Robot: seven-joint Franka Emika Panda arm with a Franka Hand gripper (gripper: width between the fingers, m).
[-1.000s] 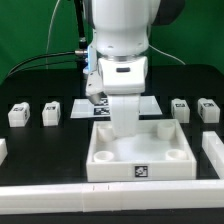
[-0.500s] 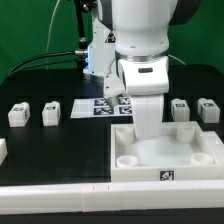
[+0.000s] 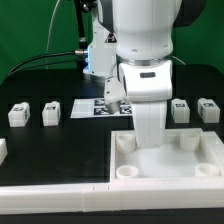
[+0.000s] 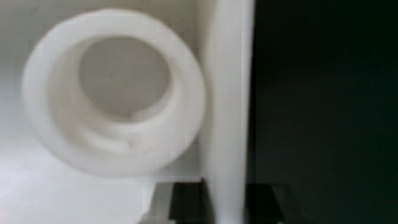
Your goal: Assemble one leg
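My gripper (image 3: pixel 148 128) reaches straight down and is shut on the back wall of the large white tray (image 3: pixel 165 160), near one of its round corner sockets. In the wrist view the wall (image 4: pixel 226 90) runs between my two dark fingers (image 4: pixel 185 205), with the socket (image 4: pixel 116 95) beside it; the gripper (image 4: pixel 226 206) straddles the wall. Several small white legs with tags stand on the black table: two at the exterior view's left (image 3: pixel 18 114) (image 3: pixel 51 112) and two at its right (image 3: pixel 180 109) (image 3: pixel 208 109), all apart from the gripper.
The marker board (image 3: pixel 98 108) lies behind the tray, partly hidden by my arm. A long white bar (image 3: pixel 60 195) runs along the table's front edge, touching the tray's front. A small white piece (image 3: pixel 3 150) sits at the far left edge.
The tray has slid toward the exterior view's right and a little to the front, held by my gripper, which moved with it. The legs have not moved.
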